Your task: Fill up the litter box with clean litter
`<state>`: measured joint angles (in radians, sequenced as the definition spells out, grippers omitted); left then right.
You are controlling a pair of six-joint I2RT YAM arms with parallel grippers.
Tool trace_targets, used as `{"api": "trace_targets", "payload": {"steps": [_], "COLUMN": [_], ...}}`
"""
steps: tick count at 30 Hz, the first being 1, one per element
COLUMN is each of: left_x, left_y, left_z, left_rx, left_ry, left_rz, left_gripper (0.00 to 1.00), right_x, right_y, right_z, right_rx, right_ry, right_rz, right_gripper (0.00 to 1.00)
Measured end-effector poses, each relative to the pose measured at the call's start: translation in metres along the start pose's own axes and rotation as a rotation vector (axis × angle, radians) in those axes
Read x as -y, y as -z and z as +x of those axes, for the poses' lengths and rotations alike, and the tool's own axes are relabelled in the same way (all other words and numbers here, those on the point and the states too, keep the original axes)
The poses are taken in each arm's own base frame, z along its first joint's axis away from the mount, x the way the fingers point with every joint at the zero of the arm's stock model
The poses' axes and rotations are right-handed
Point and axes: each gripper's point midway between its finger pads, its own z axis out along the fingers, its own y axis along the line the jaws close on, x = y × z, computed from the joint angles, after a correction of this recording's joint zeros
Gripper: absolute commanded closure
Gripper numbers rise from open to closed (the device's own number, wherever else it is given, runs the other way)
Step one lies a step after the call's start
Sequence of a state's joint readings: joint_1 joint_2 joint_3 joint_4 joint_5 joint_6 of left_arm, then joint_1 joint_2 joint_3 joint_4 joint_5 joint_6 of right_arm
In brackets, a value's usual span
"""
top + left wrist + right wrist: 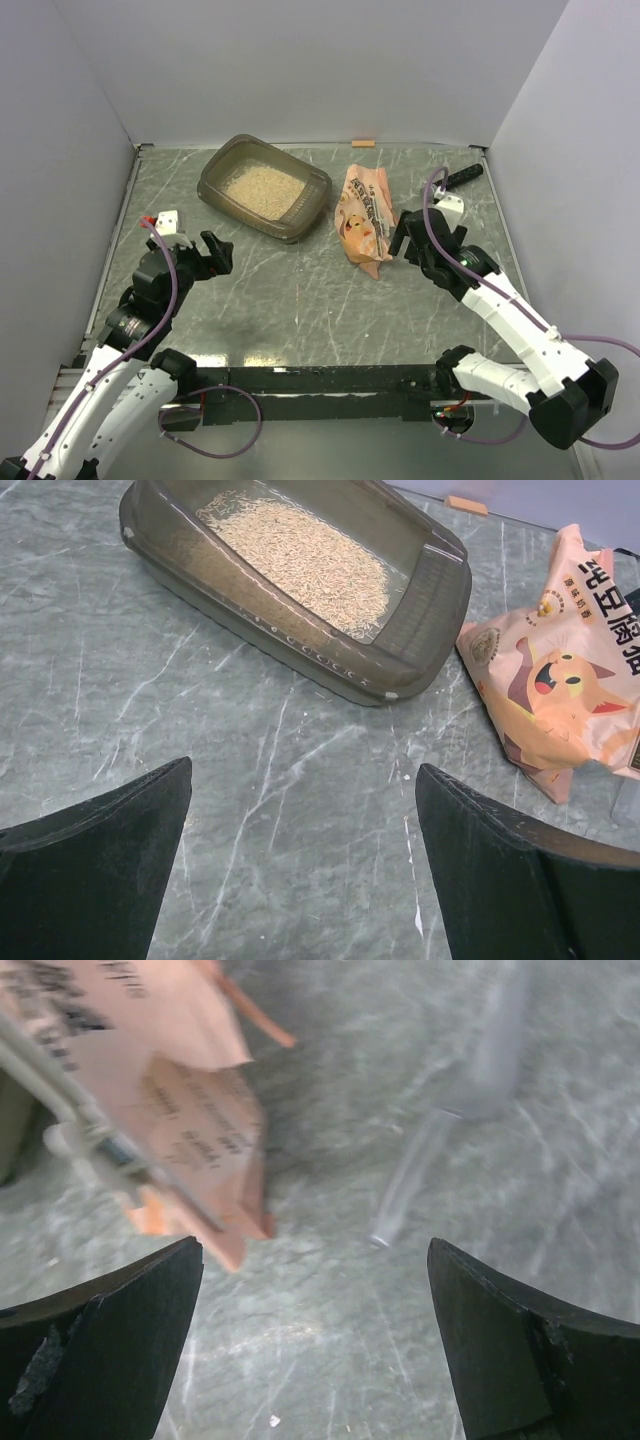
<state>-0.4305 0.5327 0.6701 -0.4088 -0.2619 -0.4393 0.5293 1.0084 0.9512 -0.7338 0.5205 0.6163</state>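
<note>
Marbled grey-green table (300,310) carrying all objects; positions are given from the litter box.

Litter box (306,206) (430,600): grey-brown translucent tray, lying at an angle in the far-left part of the table, upright and open. A shallow bed of beige clean litter (262,187) (300,555) covers most of its floor, well below the rim.

Left gripper (216,253) (302,780): nearer the arm bases than the litter box and slightly to its left, over bare table. Fingers spread wide, nothing between them.

Right gripper (403,238) (315,1250): to the right of the litter box, on the far side of the pouch from it. Fingers spread wide and empty; the pouch lies ahead and to the left of the gap.

Orange-pink pouch (365,215) (550,680) (170,1110): flat on the table just right of the litter box; whether they touch cannot be told. Cartoon face upward.

Black stick (458,179): farther right of the litter box, beyond the pouch.

Small orange tab (362,143) (466,504): at the table's back edge, behind and right of the litter box.
</note>
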Motion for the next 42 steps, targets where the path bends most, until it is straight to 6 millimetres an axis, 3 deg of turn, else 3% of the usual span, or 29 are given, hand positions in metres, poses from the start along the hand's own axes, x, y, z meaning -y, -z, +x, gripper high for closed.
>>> {"api": "trace_targets", "payload": {"steps": [8, 16, 21, 22, 36, 42], "left_x": [0.003, 0.005, 0.005, 0.005, 0.005, 0.005], "left_y": [0.0, 0.001, 0.001, 0.001, -0.001, -0.002], "left_z": [0.001, 0.002, 0.002, 0.002, 0.005, 0.005], "left_rx": [-0.005, -0.01, -0.013, -0.013, -0.024, -0.027], "left_ry": [0.0, 0.0, -0.001, -0.001, -0.007, -0.009], "left_rz": [0.015, 0.026, 0.029, 0.029, 0.03, 0.029], "left_gripper": [0.03, 0.03, 0.03, 0.03, 0.03, 0.03], "right_x": [-0.047, -0.076, -0.087, -0.089, -0.088, -0.085], "right_y": [0.016, -0.007, -0.015, -0.016, -0.027, -0.038], "right_z": [-0.008, 0.006, -0.005, -0.008, -0.017, -0.016], "right_rx": [0.024, -0.051, -0.04, -0.032, -0.002, -0.011], "right_ry": [0.103, 0.239, 0.285, 0.291, 0.334, 0.338], "right_rz": [-0.305, -0.383, -0.381, -0.383, -0.359, -0.337], "right_gripper": [0.02, 0.05, 0.12, 0.17, 0.36, 0.39]}}
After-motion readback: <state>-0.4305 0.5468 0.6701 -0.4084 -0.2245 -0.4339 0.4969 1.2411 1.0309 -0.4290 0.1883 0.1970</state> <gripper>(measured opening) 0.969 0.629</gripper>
